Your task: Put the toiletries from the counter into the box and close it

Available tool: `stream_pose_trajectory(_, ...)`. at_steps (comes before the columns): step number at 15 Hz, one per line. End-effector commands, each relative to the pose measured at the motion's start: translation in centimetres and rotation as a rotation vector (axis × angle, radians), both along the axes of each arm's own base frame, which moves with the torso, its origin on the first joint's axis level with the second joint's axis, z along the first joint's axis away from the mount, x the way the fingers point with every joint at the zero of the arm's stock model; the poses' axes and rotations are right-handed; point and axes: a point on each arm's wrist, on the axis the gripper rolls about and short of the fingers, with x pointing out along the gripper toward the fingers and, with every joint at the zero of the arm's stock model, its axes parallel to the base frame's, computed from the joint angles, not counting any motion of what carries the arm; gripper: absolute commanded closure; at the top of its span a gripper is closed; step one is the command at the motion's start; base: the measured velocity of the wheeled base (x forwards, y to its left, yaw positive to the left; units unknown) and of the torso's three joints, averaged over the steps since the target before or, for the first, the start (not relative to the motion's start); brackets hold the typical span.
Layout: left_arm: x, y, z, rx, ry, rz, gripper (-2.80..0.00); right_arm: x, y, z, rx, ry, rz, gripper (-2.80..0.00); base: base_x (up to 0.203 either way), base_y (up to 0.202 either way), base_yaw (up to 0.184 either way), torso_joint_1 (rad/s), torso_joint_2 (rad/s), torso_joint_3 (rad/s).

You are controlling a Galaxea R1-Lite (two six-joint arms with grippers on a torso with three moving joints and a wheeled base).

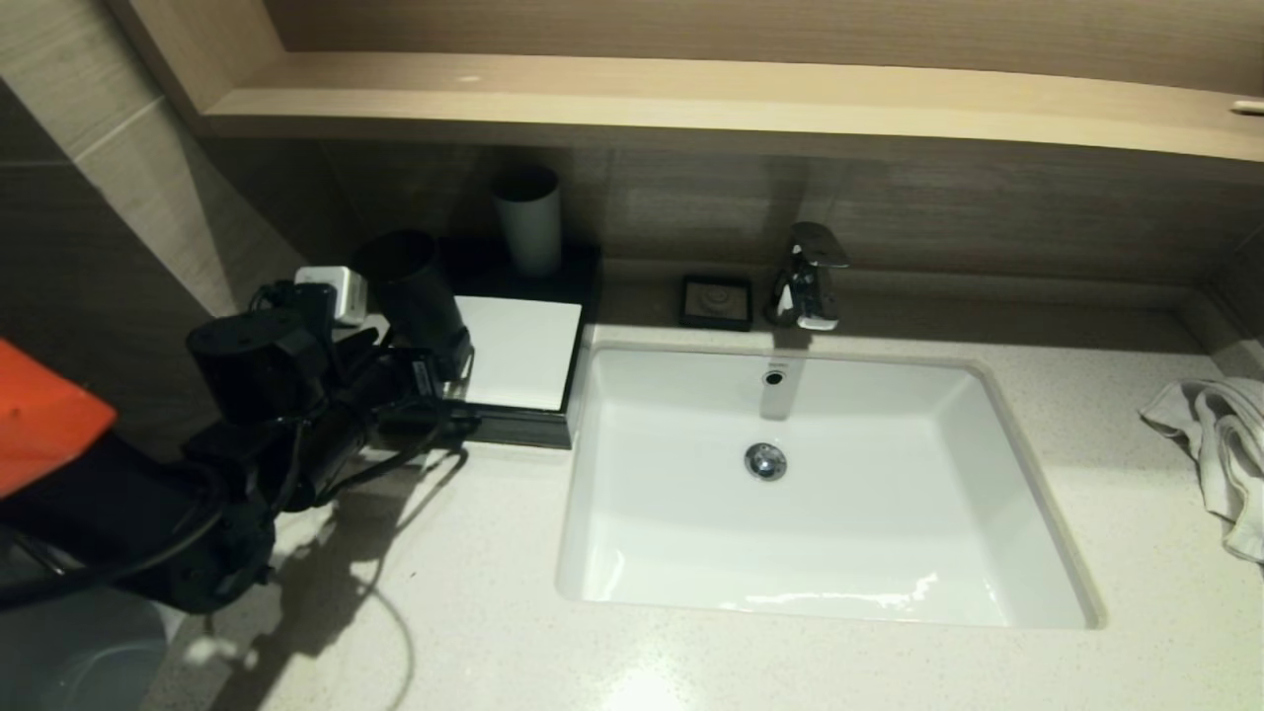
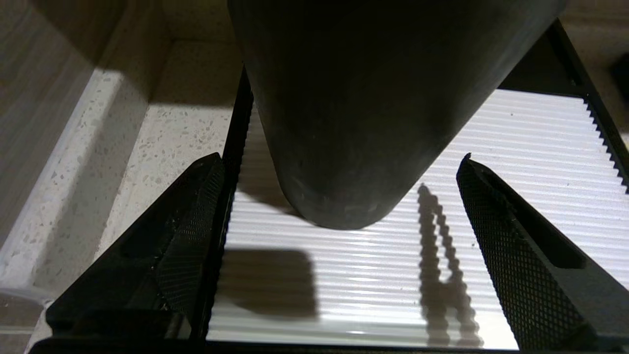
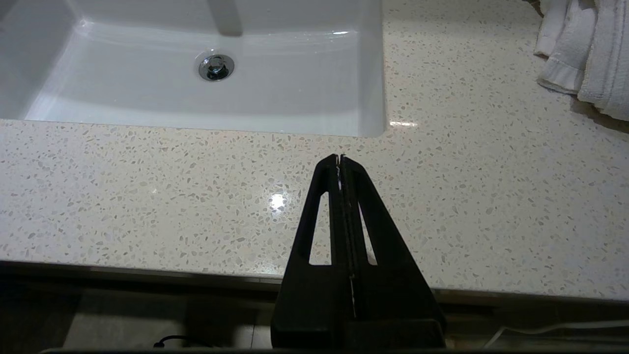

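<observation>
The left gripper (image 2: 339, 196) reached forward at the robot's left, fingers spread wide. The right gripper (image 3: 339, 158) hung parked, fingers pressed together.

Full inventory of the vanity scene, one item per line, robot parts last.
Low flat black box with white ribbed top panel: 1, counter left of sink.
Dark cup: 1, black, on the box top, between the left gripper's open fingers.
Pale cup: 1, grey-white, on the back of the box by the wall.
Small black square soap dish: 1, left of the tap.
Chrome tap: 1, behind the sink.
White rectangular sink: 1, inset in the counter.
Speckled off-white stone counter: 1.
White towel: 1, crumpled, counter far right.
Tan wooden shelf: 1, above.
Sachets: none visible.
Left gripper: black, open, at the dark cup.
Right gripper: black, shut, over the counter's front edge.
</observation>
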Motion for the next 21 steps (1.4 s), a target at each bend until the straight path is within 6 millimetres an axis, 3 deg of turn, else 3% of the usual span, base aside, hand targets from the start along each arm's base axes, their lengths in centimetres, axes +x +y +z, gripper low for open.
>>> stream_pose_trajectory(1,0.1,0.0,0.4,-0.006,-0.021,0.000,-2.80,0.0,0.0,0.0,0.000,0.000,0.000,0.00,0.000,0.000,0.000,0.000,0.00,0.000)
stream_pose_trajectory(21,1.4,-0.4,-0.4,-0.011,-0.035,0.001,-2.80,0.0,0.0,0.0,0.000,0.000,0.000,0.00,0.000,0.000,0.000,0.000,0.00,0.000)
